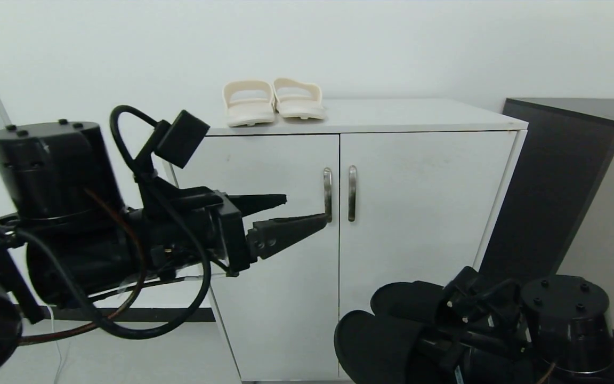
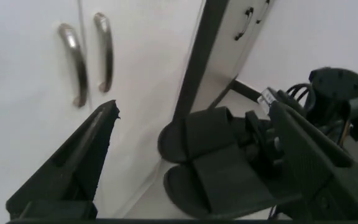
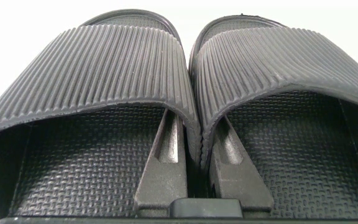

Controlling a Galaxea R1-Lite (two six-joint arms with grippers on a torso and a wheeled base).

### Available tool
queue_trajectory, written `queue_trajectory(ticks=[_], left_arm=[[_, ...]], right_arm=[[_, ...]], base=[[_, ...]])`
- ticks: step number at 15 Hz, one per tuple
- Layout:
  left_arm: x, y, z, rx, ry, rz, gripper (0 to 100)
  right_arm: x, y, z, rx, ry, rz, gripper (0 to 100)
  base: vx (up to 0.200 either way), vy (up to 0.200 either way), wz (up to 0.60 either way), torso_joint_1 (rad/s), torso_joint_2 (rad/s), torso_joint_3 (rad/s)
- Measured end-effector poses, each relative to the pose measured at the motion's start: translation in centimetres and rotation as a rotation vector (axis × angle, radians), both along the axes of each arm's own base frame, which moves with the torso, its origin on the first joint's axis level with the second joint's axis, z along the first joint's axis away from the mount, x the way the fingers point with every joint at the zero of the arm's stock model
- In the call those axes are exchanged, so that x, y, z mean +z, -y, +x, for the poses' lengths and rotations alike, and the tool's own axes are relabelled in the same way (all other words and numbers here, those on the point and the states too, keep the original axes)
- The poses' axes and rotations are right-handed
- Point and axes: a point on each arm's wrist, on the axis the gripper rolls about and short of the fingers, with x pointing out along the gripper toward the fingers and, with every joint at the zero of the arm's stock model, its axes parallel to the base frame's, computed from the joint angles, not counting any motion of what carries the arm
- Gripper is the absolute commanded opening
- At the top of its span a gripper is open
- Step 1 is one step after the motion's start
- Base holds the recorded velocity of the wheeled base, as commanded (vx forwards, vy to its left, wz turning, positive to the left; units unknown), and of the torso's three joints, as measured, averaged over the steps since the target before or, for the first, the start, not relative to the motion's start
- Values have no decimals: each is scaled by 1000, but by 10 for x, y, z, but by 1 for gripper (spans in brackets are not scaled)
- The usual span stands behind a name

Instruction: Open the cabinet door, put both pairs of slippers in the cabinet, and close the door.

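Observation:
The white cabinet (image 1: 419, 114) has both doors shut, with two metal handles (image 1: 328, 194) (image 1: 352, 193) at the centre. A cream pair of slippers (image 1: 272, 101) lies on its top. My left gripper (image 1: 305, 208) is open in front of the left door, one fingertip right by the lower end of the left handle (image 2: 73, 62); I cannot tell if it touches. My right gripper (image 3: 194, 134) is low at the front right, shut on the inner strap edges of the black pair of slippers (image 1: 387, 330) (image 3: 123, 68), one finger inside each slipper. The left wrist view also has this black pair (image 2: 216, 155).
A dark cabinet (image 1: 568, 186) stands against the white cabinet's right side. A white wall is behind both. Pale floor (image 1: 142, 357) lies open to the left of the white cabinet.

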Motion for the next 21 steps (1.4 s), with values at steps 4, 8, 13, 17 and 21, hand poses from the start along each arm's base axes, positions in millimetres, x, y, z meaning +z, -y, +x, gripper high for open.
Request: queue_trajectory(ticks=[4,8,13,17,21], left_arm=[[3,24,18,-41,-60,-43,100],[-3,47,32,-77,-84,-34,100],[0,68,47,-70,-91,-40,100],[8,78,61,2,-116,-20,100],[1,86,74,62,-121,-10,100]], right_arm=[[-1,0,-1,1,-3,-3,0],[-1,0,-1,4,-4,-4,0],[-3,-1,-1,7,-9,-10,0],[-4,-2,-1,9,-13,-14,0],[-4,-2,-1,9,-11,-13,0]], base=[[0,0,0,0,0,0],[0,0,0,0,0,0],[0,0,0,0,0,0],[0,0,0,0,0,0],[0,0,0,0,0,0]])
